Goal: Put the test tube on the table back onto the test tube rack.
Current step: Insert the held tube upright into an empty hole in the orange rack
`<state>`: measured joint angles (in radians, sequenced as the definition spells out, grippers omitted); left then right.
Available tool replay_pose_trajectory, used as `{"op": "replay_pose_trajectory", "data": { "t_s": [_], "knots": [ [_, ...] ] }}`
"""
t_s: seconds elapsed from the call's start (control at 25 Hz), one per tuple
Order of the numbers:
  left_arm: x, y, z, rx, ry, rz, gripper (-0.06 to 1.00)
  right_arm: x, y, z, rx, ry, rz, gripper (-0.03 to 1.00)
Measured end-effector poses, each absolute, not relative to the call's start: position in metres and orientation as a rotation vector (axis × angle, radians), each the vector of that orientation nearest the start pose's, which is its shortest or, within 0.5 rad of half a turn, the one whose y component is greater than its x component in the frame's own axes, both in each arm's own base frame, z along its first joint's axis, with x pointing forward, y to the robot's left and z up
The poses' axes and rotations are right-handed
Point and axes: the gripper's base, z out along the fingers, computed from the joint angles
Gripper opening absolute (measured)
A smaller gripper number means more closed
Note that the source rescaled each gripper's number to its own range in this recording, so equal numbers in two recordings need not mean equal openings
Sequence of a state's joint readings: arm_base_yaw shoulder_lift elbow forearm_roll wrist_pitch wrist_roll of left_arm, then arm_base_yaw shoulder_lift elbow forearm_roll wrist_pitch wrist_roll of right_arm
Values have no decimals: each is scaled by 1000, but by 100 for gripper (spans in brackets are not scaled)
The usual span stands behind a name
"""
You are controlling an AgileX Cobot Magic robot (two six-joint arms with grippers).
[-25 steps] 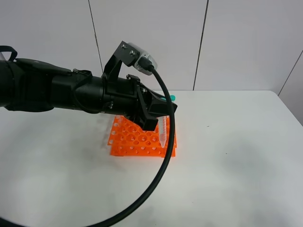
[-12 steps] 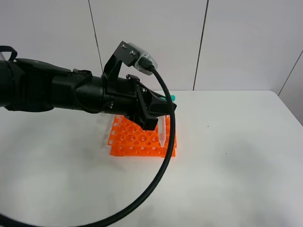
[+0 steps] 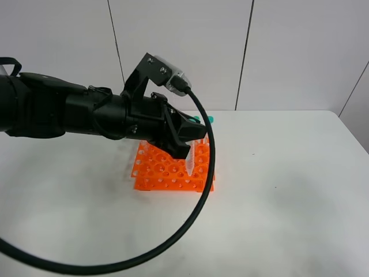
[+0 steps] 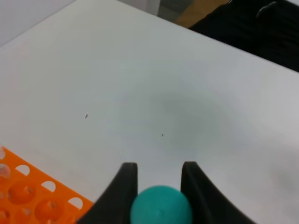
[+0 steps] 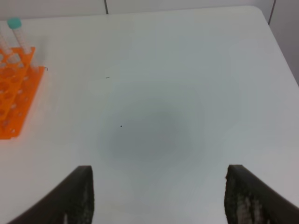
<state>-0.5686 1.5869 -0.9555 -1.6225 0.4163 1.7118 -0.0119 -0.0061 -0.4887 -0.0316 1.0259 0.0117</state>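
Note:
My left gripper (image 3: 194, 136) is shut on a test tube (image 3: 191, 158) with a teal cap. It holds the tube nearly upright, pointed tip down, over the right part of the orange test tube rack (image 3: 163, 171). In the left wrist view the teal cap (image 4: 161, 206) sits between the black fingers (image 4: 125, 185), and a corner of the rack (image 4: 32, 196) shows beside them. Another capped tube (image 3: 208, 120) stands at the rack's far right corner; it also shows in the right wrist view (image 5: 18, 33). My right gripper (image 5: 159, 172) is open and empty above the white table (image 5: 154, 84), away from the rack (image 5: 11, 100).
The left arm's thick black cable (image 3: 199, 208) loops over the table (image 3: 288, 190) in front of the rack. The white panelled wall (image 3: 288, 52) stands behind the table. The arm hides the rack's far left part.
The left gripper has tilted and moved slightly left and down, bringing the tube's tip farther left over the rack's right side. The cable loop shifted with it.

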Motion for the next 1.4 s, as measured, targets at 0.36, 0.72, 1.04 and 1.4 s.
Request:
{"op": "replay_pose_trajectory", "data": {
  "t_s": [0.36, 0.72, 1.04, 1.4],
  "knots": [
    [267, -213, 245, 976, 1965, -612, 0, -3, -2, 277, 24, 2014, -38, 83],
    [270, -213, 244, 843, 2018, -401, 0, -3, -2, 277, 24, 2014, -37, 83],
    [276, -211, 254, 606, 1993, -412, 0, -3, -2, 277, 24, 2014, -37, 83],
    [287, -223, 248, 474, 1901, -538, 0, -3, -2, 277, 24, 2014, -37, 83]
  ]
}}
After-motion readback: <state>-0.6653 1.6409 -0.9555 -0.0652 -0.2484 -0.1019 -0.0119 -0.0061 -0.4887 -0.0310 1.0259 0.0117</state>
